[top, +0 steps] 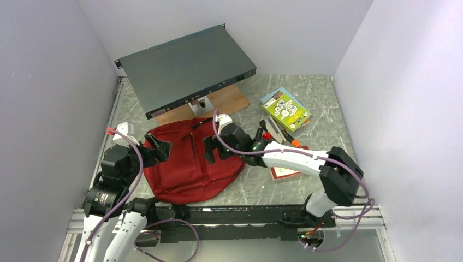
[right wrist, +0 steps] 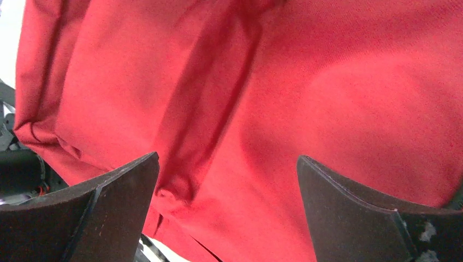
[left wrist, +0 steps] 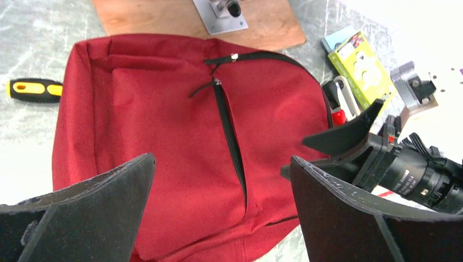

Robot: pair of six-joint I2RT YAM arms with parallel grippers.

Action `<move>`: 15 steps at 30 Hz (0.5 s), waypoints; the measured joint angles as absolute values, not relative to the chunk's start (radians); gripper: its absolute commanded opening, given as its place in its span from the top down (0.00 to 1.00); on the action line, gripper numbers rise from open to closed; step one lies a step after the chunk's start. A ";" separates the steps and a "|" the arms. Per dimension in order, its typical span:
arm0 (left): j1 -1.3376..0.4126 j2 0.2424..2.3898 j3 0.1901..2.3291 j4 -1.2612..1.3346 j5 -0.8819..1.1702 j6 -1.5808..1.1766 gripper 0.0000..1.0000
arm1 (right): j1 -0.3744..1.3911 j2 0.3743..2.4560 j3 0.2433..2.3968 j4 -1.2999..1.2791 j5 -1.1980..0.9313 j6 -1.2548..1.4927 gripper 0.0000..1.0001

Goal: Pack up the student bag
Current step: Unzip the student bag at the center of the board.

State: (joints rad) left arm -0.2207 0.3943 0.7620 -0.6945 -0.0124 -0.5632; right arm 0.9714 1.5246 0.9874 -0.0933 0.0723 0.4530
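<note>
The backpack (top: 191, 164) lies flat at the near middle of the table (top: 322, 109), its zips apparently shut. It looks soft, limp and light, so it will likely sag if lifted; the zip pull (left wrist: 217, 83) seems the best hold. The left gripper (top: 157, 148) and right gripper (top: 210, 150) hover over it, both wide open and empty. Only the left wrist view shows a screwdriver (left wrist: 33, 90) beside the backpack, while the right wrist view shows red cloth and part of the other arm.
</note>
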 measured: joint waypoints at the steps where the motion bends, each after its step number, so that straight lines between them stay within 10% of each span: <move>1: -0.221 0.394 0.758 -0.703 -0.007 -0.567 0.01 | 0.981 1.547 1.005 -0.086 0.073 0.454 0.01; 10: -0.219 0.398 0.668 -0.723 0.059 -0.603 0.01 | 1.019 1.737 1.127 0.028 0.076 0.503 0.23; 15: -0.219 0.426 0.634 -0.718 0.098 -0.614 0.01 | 1.026 1.835 1.188 0.055 0.079 0.512 0.53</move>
State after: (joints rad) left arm -0.2192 0.4263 0.6338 -0.7177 0.0982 -0.6136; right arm 1.0260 1.8347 1.1885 0.0547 0.0788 0.5121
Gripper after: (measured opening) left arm 0.990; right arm 0.620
